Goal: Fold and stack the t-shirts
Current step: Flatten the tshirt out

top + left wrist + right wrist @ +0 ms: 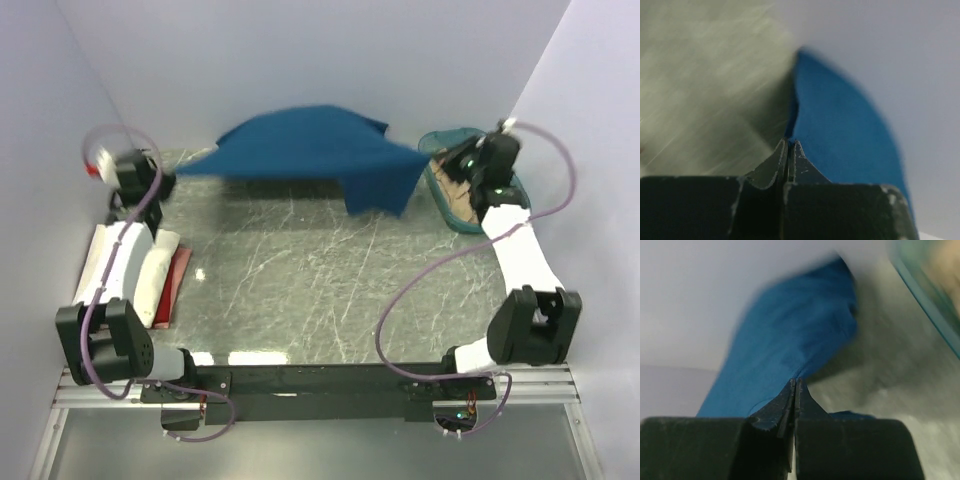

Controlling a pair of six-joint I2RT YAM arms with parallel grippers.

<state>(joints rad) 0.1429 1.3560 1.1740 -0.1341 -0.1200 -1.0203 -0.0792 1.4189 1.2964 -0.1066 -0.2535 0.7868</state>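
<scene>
The dark blue t-shirt (320, 150) hangs stretched in the air over the back of the table, held at both ends. My left gripper (170, 178) is shut on its left end; the pinch shows in the left wrist view (788, 142) with blue cloth (840, 130) running away from the tips. My right gripper (450, 160) is shut on its right end (795, 381), with the cloth (790, 340) hanging beyond. A flap droops at the right (380, 190). A folded cream-white shirt (158, 268) lies at the left. Tan cloth (458, 192) shows inside the tub.
The teal plastic tub (440, 195) stands at the back right under my right wrist, and its rim shows in the right wrist view (925, 290). A red flat item (180, 280) lies beside the cream shirt. White walls close in at the back and both sides.
</scene>
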